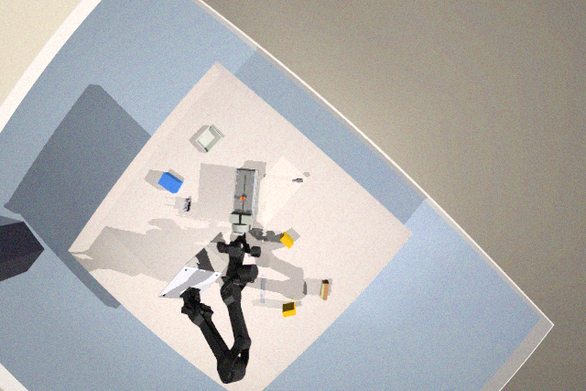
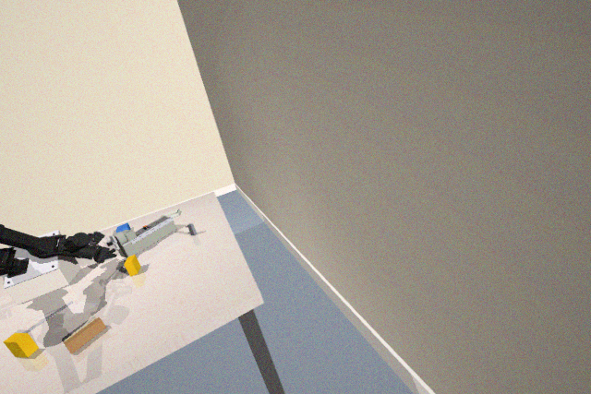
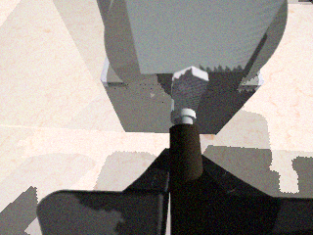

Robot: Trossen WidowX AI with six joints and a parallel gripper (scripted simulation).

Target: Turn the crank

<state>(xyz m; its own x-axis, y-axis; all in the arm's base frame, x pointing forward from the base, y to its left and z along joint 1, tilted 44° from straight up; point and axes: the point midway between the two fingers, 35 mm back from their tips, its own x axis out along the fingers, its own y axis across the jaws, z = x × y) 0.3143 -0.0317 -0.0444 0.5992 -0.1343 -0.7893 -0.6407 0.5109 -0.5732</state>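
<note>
The machine [image 1: 253, 190] [image 2: 153, 240] is a long grey box with a slot on top. A small orange-red pointer [image 1: 243, 198] sits in the slot, a little nearer the crank end than the middle. The brass zero marks are too small to tell, so I cannot tell whether the pointer is level with them. The crank's dark handle [image 3: 186, 149] stands out from a pale metal fitting [image 3: 190, 90] at the machine's near end. My gripper [image 3: 178, 154] [image 1: 239, 239] is shut on the handle. In the exterior view the fingers reach the machine's near end.
A yellow block [image 1: 287, 240] [image 2: 132, 265] lies right of the gripper. Another yellow block [image 1: 288, 309] and a wooden block [image 1: 324, 289] [image 2: 86, 335] lie nearer the arm's base. A blue block [image 1: 170, 182] and a pale tray [image 1: 216, 133] lie left of the machine.
</note>
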